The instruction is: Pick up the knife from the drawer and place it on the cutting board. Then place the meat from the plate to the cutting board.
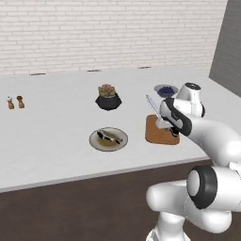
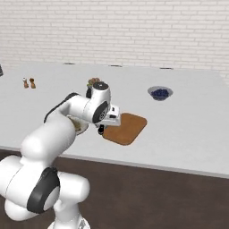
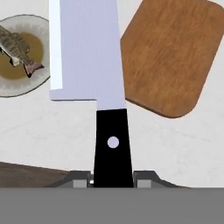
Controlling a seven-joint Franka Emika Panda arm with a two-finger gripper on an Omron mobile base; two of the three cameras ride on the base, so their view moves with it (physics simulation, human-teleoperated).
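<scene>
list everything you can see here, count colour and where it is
knife: 1, silver-grey blade with black handle, held in the gripper above the counter, beside the board's near edge
cutting board: 1, reddish-brown, on the counter near its front edge
plate: 1, grey-beige, on the counter left of the board
meat: 1, dark brown with paler streaks, on the plate
potted plant: 1, black pot, behind the plate
bowl: 1, pale grey, behind the board
shakers: 2, brown, one with a white top, far left of the counter
counter: 1, white
gripper: 1, dark fingers, shut on the knife handle
</scene>
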